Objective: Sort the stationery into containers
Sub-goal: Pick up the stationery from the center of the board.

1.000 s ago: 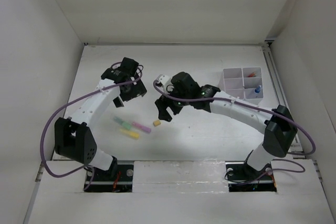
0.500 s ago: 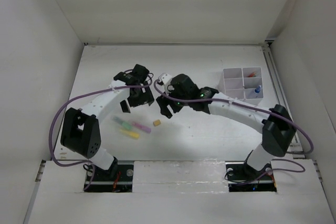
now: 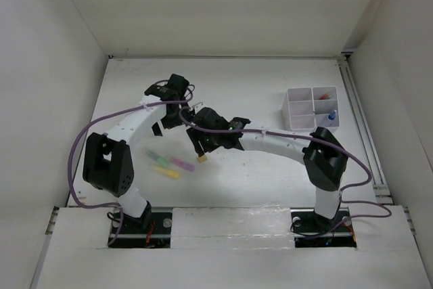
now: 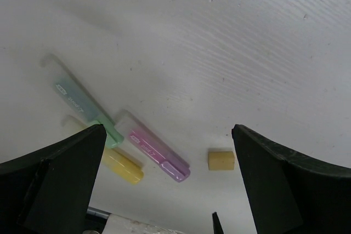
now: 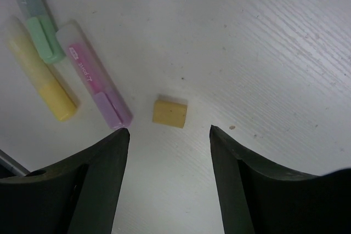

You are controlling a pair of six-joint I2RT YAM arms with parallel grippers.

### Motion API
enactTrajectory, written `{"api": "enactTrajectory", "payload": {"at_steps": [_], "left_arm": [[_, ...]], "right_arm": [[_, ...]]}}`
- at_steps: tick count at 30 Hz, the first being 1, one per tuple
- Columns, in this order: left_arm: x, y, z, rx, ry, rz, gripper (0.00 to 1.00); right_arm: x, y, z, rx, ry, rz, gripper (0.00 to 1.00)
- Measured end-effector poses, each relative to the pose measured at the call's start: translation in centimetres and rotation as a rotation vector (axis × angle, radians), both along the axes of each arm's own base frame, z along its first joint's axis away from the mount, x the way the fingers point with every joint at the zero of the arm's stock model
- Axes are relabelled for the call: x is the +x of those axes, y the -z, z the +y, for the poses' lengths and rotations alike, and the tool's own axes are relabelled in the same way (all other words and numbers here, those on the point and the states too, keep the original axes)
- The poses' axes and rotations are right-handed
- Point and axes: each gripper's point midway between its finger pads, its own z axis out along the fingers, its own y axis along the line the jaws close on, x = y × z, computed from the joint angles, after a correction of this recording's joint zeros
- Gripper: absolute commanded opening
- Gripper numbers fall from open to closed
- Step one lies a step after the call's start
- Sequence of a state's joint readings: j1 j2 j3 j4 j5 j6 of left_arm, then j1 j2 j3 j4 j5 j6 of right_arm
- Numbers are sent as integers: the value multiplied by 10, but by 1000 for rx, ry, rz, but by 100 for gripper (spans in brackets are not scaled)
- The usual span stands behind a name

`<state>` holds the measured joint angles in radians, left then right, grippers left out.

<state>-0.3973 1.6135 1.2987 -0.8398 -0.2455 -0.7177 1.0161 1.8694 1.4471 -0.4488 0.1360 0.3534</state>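
Observation:
A tan eraser [image 5: 170,113] lies on the white table just beyond the tips of my right gripper [image 5: 169,130], which is open and holds nothing. From above, the right gripper [image 3: 200,150] hangs right over the eraser [image 3: 201,158]. Left of it lie a pink marker [image 5: 93,80], a yellow marker [image 5: 41,83] and a green marker [image 5: 38,26]. My left gripper [image 4: 168,130] is wide open, high over the pink marker [image 4: 156,146] and the eraser [image 4: 221,160]. Seen from the top, the left gripper [image 3: 164,118] is behind the markers. The divided white container [image 3: 298,108] stands at the right.
The container holds a red pen [image 3: 325,94] in its far right compartment and a blue-capped tube [image 3: 330,118] in the near right one. The two arms' wrists are close together near the table's middle. White walls [image 3: 67,65] enclose the table.
My right gripper has swung left and down to the eraser, and its jaws have narrowed. The left gripper has hardly moved.

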Motion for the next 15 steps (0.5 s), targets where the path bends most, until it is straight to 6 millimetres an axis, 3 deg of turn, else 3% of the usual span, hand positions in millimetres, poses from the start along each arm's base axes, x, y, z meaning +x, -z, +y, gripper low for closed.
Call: {"api": "enactTrajectory", "payload": {"at_steps": [7,15], "left_arm": [[8,-10,6,11,-22,-24,100],[20,-10,47,16,-150,-24,100]], "right_arm": [[0,30,0,-57,53,42,66],[-12,59,3,-113,48,74,66]]}}
